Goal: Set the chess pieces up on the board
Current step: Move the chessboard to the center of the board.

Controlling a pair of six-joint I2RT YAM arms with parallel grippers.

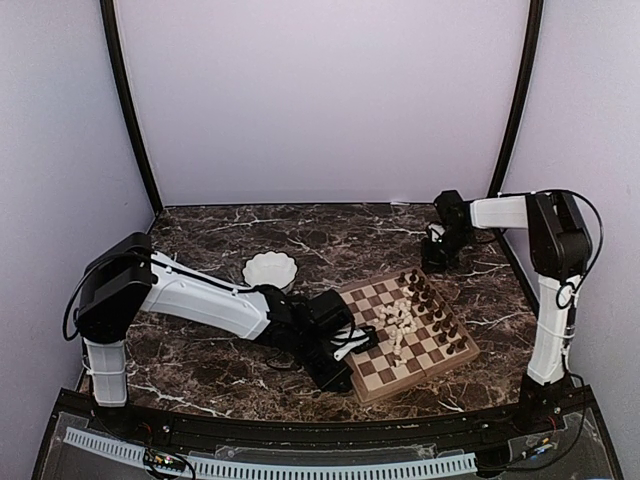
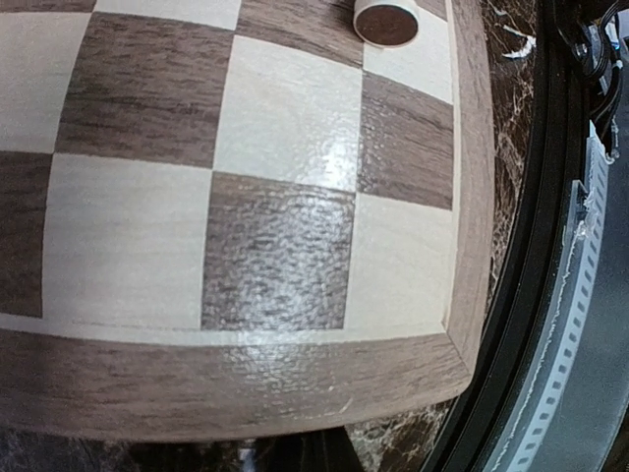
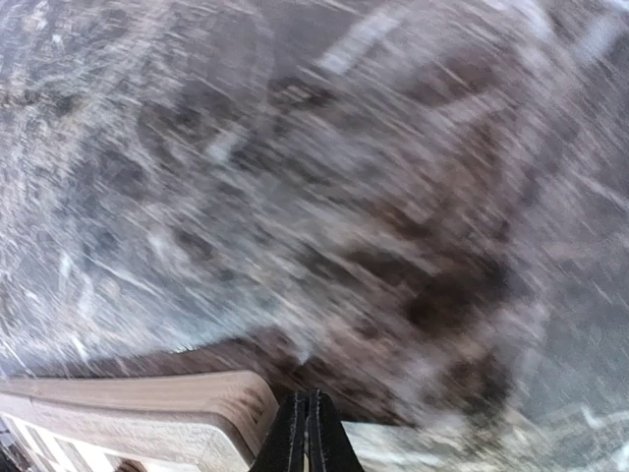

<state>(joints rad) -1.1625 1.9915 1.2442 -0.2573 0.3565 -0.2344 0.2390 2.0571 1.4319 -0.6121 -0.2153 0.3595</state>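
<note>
The board (image 1: 376,371) lies at an angle right of the table's middle. Pale chess pieces (image 1: 400,318) are heaped at its centre, and dark ones (image 1: 436,306) stand in rows along its far right side. My left gripper (image 1: 351,346) is shut and empty, low at the board's near left edge. The left wrist view has the board's corner squares (image 2: 275,251), one round piece base (image 2: 385,22) at the top, and a dark sliver of my gripper (image 2: 314,456). My right gripper (image 1: 437,252) hovers shut and empty beyond the board's far corner. Its view is blurred, with shut fingertips (image 3: 310,433) beside the board's rim (image 3: 147,408).
A white scalloped bowl (image 1: 270,270) sits left of the board, just behind my left arm. The tabletop is dark marble (image 1: 330,235). A black rail (image 1: 300,435) runs along the near edge, close to the board's near corner. Lilac walls close in the back and sides.
</note>
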